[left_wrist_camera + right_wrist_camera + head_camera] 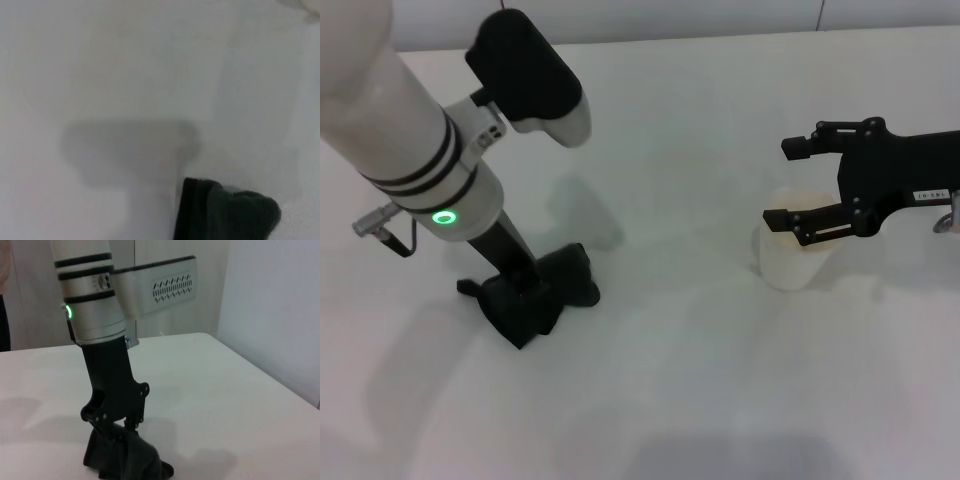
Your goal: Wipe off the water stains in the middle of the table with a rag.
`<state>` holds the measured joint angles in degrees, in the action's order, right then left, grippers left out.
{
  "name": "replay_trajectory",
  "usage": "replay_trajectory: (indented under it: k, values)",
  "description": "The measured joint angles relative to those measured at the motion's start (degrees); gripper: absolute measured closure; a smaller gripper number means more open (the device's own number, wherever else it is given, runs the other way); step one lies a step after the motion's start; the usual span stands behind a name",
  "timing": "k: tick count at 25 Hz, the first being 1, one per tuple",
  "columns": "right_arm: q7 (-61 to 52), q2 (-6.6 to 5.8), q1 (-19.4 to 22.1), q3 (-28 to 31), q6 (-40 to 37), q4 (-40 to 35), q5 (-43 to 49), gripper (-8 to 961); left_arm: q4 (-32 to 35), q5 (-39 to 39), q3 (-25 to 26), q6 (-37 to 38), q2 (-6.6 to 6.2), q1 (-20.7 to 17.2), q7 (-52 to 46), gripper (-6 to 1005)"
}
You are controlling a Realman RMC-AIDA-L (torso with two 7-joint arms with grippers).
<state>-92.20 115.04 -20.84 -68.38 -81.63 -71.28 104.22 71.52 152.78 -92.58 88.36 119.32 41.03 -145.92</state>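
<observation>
The dark rag (542,293) lies bunched on the white table (690,380), left of the middle. My left gripper (525,285) stands down on it and is shut on the cloth. The right wrist view shows that gripper (122,429) sunk into the rag (125,460). A corner of the rag (225,212) shows in the left wrist view. My right gripper (790,185) is open at the right, above the table. Its lower finger sits over the rim of the white translucent cup (788,262). The orange-amber water stain is not in view.
The cup stands right of the middle, beneath the right gripper. The left arm's white forearm (410,130) reaches in from the upper left. A wall and a panel (160,285) stand beyond the table's far edge.
</observation>
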Motion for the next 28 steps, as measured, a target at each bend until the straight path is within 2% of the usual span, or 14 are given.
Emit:
replay_trajectory:
  k: [6, 11, 15, 23, 28]
  values:
    - [0.0, 0.01, 0.25, 0.0, -0.03, 0.1, -0.05, 82, 0.06, 1.65, -2.88, -2.97, 0.15, -0.7, -0.26, 826]
    - [0.0, 0.01, 0.34, 0.08, -0.02, 0.07, -0.1, 82, 0.95, 1.93, -2.96, -4.51, 0.17, -0.97, -0.48, 604]
    - [0.0, 0.01, 0.36, 0.58, -0.02, 0.08, -0.11, 82, 5.22, 0.73, -2.59, -4.76, 0.13, -2.6, 0.07, 445]
    - [0.0, 0.01, 0.37, 1.05, -0.03, 0.07, -0.11, 82, 15.32, -11.25, 2.84, -4.0, -0.12, -8.16, 5.44, 139]
    - [-0.06, 0.0, 0.37, 1.97, -0.81, 0.04, -0.19, 82, 17.08, -20.16, 8.56, -3.47, -0.12, -12.15, 9.09, 125]
